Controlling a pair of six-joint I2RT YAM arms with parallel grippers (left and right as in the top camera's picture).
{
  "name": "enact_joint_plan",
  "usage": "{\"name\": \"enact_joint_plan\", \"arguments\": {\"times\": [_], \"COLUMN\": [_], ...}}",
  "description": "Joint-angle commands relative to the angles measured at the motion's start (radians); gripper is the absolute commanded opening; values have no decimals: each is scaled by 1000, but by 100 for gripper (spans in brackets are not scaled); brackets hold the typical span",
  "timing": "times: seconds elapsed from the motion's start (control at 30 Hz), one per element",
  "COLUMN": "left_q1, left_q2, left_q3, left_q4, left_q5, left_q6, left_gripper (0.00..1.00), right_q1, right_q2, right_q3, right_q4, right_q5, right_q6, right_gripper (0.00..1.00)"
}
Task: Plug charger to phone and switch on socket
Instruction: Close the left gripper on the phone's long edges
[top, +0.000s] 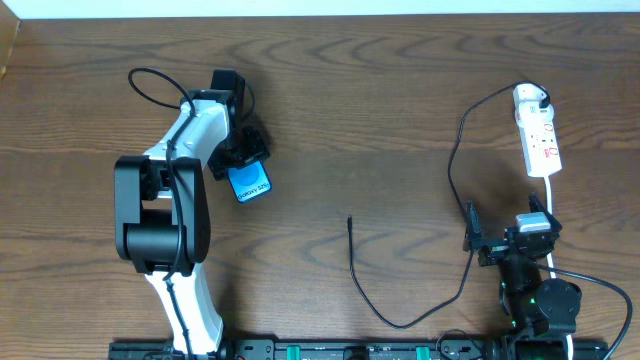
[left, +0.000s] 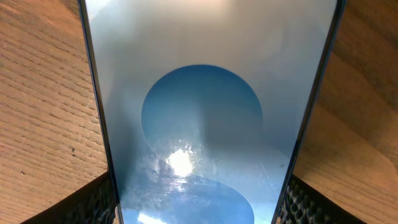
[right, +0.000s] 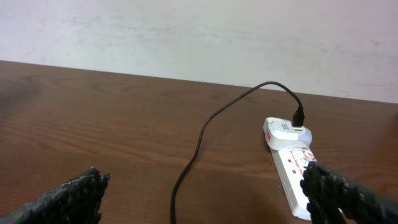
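**Phone gripped on the left, plug waiting mid-table**

The phone (left: 205, 124) fills the left wrist view, its blue screen up and its long edges pinched between the pads of the left gripper (left: 202, 210). From above it sits at the left of the tabletop (top: 400, 100), angled. I cannot tell whether it is lifted or resting.

The charger (top: 458, 160) runs from the socket (top: 538, 135) at the far right, loops toward the near edge, and ends with its plug (top: 350, 221) lying free mid-table, well apart from the phone. The right gripper (right: 205, 199) is spread and empty, facing the socket.

The step in hand looks like steadying the phone for insertion. To do it well:

- Keep the squeeze firm and the phone level.
- Turn the port end, which is not visible here, toward the plug.
- Have the right gripper take the cable just behind the plug, so the tip stays stiff and enters straight.
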Motion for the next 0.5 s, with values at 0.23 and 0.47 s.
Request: {"name": "enact_joint_plan", "arguments": {"times": [0.23, 0.47], "left_q1": [-2, -2], "left_q2": [34, 34], "left_q3": [-9, -8], "left_q4": [0, 0], "left_q5": [5, 5], "left_q6": [-1, -1], "left_gripper": [41, 8], "right_q1": [5, 5], "right_q2": [-6, -6], "right_q3": [-1, -1], "right_q4": [-4, -4], "right_q5": [5, 5], "right_q6": [9, 9], "right_gripper": [99, 99]}}
